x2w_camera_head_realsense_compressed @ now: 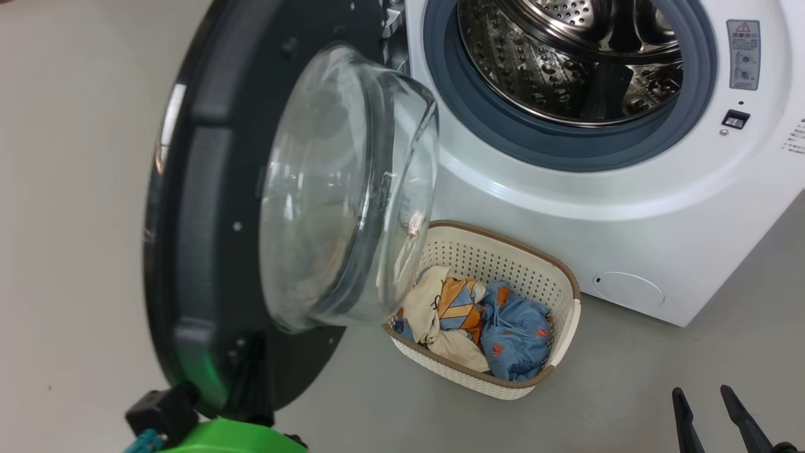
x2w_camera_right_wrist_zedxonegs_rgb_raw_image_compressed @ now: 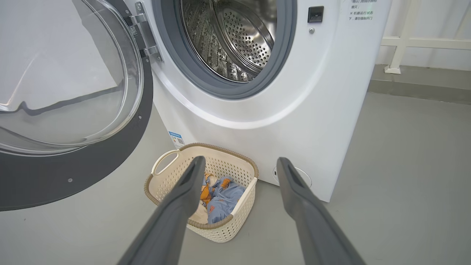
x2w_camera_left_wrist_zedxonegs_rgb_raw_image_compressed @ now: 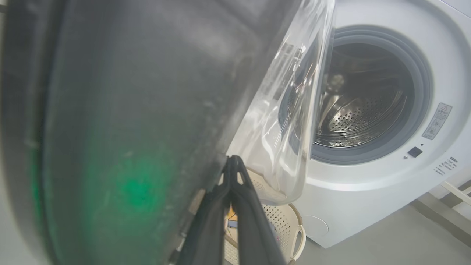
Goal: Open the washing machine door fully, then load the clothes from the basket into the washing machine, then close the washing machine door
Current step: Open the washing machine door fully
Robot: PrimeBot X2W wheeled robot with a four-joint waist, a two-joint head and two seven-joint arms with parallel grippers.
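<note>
Head view: the washing machine door (x2w_camera_head_realsense_compressed: 207,207) hogs everything from 7 to 11 o'clock. Its glass bowl (x2w_camera_head_realsense_compressed: 346,189) bulges over the 9 o'clock end of the basket (x2w_camera_head_realsense_compressed: 563,277) — that corner's blocked from above. The rest of the basket top is open and the clothes (x2w_camera_head_realsense_compressed: 516,333) are uncovered. The drum mouth (x2w_camera_head_realsense_compressed: 566,63) at 1 o'clock has nothing across it. There's bare floor (x2w_camera_head_realsense_compressed: 629,390) from 3 to 6 o'clock — loads of room around the right gripper (x2w_camera_head_realsense_compressed: 701,396). The basket's far side is tight against the washing machine (x2w_camera_head_realsense_compressed: 534,214) front.
</note>
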